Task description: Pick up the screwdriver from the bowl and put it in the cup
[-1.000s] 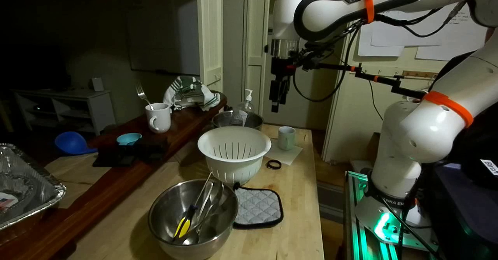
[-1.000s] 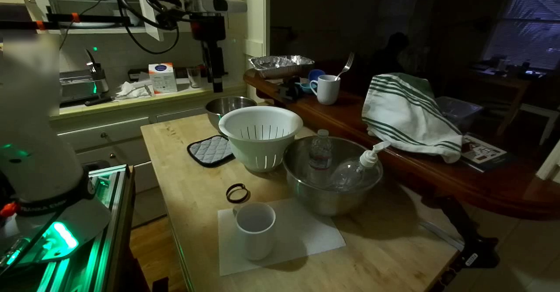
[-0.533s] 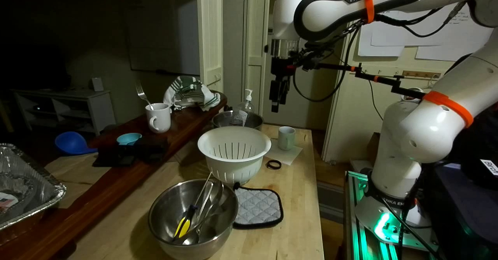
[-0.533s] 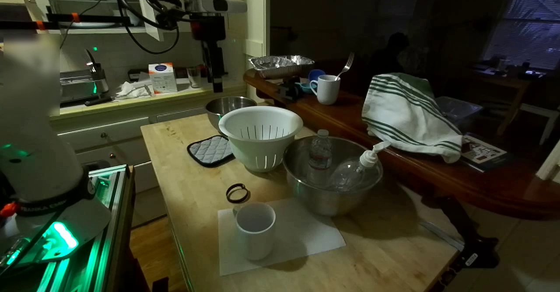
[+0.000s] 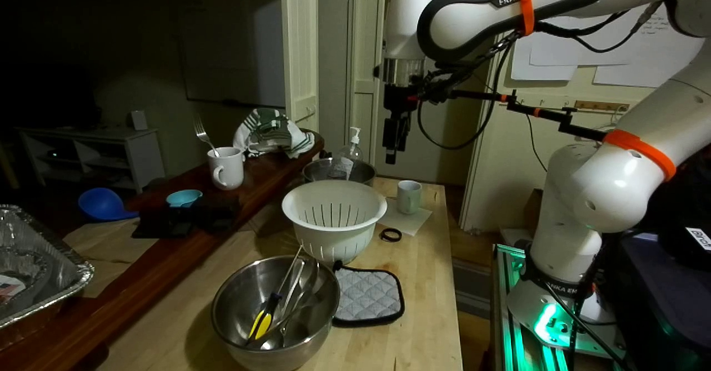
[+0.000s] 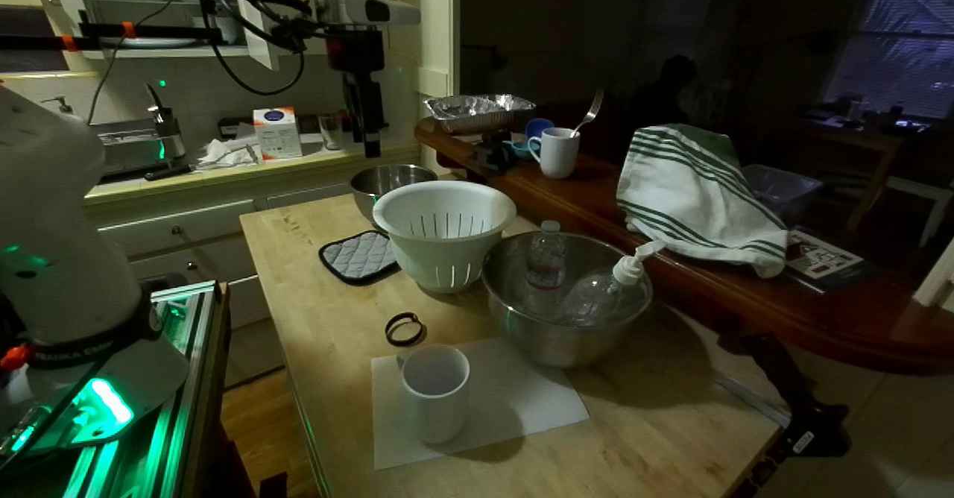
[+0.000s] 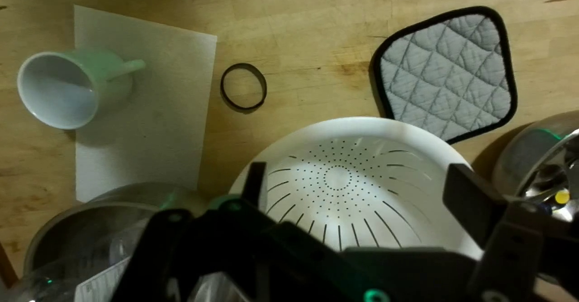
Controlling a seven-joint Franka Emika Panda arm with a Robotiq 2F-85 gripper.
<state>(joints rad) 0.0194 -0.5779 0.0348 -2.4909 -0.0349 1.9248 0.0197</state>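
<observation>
The screwdriver, with a yellow and dark handle (image 5: 261,324), leans inside the steel bowl (image 5: 230,310) among metal utensils. Only a yellow spot of the screwdriver (image 7: 562,197) shows in the wrist view, at the right edge. The bowl also shows in an exterior view (image 6: 367,198), where its contents are hidden. The white cup (image 5: 409,196) stands upright on a paper sheet; it also shows in an exterior view (image 6: 436,405) and the wrist view (image 7: 106,71). My gripper (image 7: 362,189) is open and empty, high above the white colander. It also shows in both exterior views (image 5: 391,157) (image 6: 367,147).
The white colander (image 6: 447,259) stands between the steel bowl and the cup. A second steel bowl (image 6: 566,345) holds bottles. A grey pot holder (image 5: 369,296) and a black ring (image 5: 390,235) lie on the table. A mug with a fork (image 5: 226,168) stands on the raised brown ledge.
The arm and gripper have shifted very slightly down and to the left in an exterior view during the last half second. The objects on the table have not moved.
</observation>
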